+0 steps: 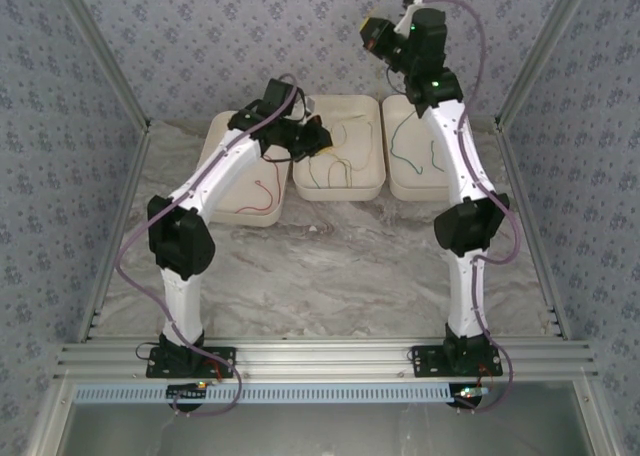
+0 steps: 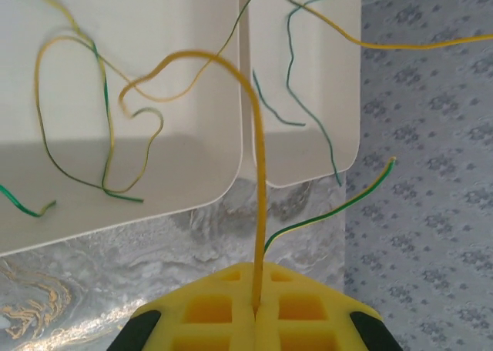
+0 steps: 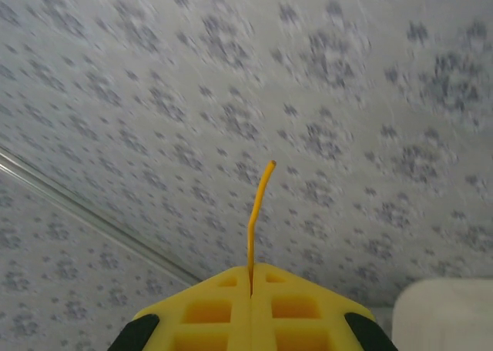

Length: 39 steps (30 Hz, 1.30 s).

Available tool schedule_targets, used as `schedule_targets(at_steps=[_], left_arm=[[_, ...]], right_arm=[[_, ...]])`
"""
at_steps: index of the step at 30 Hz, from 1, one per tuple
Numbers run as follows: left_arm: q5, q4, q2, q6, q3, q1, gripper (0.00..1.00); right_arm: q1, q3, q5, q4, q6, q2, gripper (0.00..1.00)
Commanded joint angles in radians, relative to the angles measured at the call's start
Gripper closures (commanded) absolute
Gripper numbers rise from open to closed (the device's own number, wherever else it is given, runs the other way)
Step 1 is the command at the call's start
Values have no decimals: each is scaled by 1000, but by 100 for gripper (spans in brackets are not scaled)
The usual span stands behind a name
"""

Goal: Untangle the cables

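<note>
My left gripper [image 2: 256, 314] is shut on a yellow cable [image 2: 259, 174] that rises from the closed fingers, arcs left and loops over the trays. A yellow-green cable [image 2: 331, 212] hangs beside it. In the top view the left gripper [image 1: 318, 136] hovers over the middle tray [image 1: 340, 191], which holds tangled green and yellow cables [image 1: 340, 166]. My right gripper [image 1: 372, 34] is raised high against the back wall. In its wrist view this gripper [image 3: 251, 278] is shut on a yellow cable end [image 3: 260, 205] that pokes up past the fingers.
Three white trays stand along the back. The left tray [image 1: 215, 141] holds a red cable [image 1: 262, 201]; the right tray [image 1: 420, 191] holds a green cable [image 1: 405, 141]. Patterned walls close in the back and both sides. Marble table lies in front of the trays.
</note>
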Motion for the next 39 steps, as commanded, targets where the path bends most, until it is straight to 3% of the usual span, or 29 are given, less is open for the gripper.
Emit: schedule_targets(at_steps=[1, 8, 17, 29, 35, 39], left_arm=[[15, 71, -8, 1, -49, -9, 100], [9, 66, 134, -16, -17, 36, 100], [-10, -26, 286, -15, 135, 27, 100], [-123, -83, 284, -36, 168, 45, 100], [-147, -139, 325, -40, 260, 46, 100], [-152, -129, 358, -58, 313, 46, 100]], right_arm=[[19, -32, -12, -54, -70, 31, 100], [30, -57, -33, -144, -76, 157, 100], [14, -4, -56, -237, -34, 332, 100], [-3, 159, -68, -339, 19, 359, 45], [-3, 125, -21, -377, -47, 226, 44], [-1, -10, 26, -355, -106, 62, 45]])
